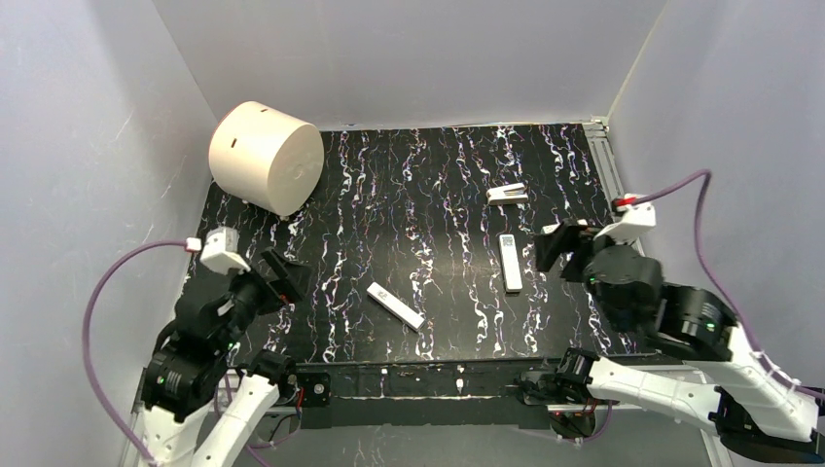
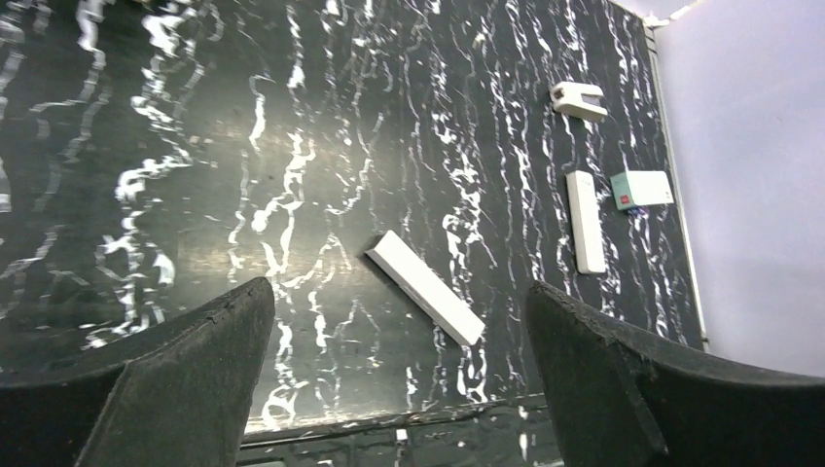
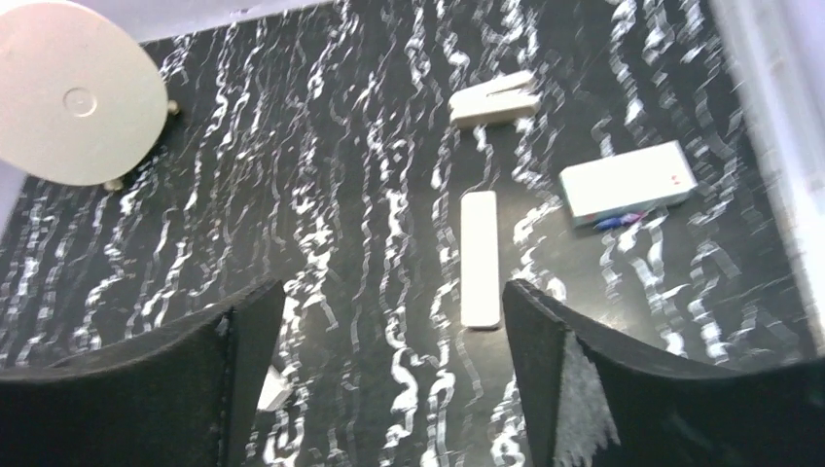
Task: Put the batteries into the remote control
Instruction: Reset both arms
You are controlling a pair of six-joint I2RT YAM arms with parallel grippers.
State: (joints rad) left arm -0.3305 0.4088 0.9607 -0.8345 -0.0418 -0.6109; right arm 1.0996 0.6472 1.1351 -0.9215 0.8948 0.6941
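As the left gripper [image 1: 287, 275] and right gripper [image 1: 559, 248] were held spread and empty, a first grasp of the remote control [image 1: 511, 261] was judged due.

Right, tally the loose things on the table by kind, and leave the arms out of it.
Remote control: 1
Plain white strip: 1
White box with a red mark: 1
Small white wedge-like piece: 1
Large white cylinder: 1
Total: 5
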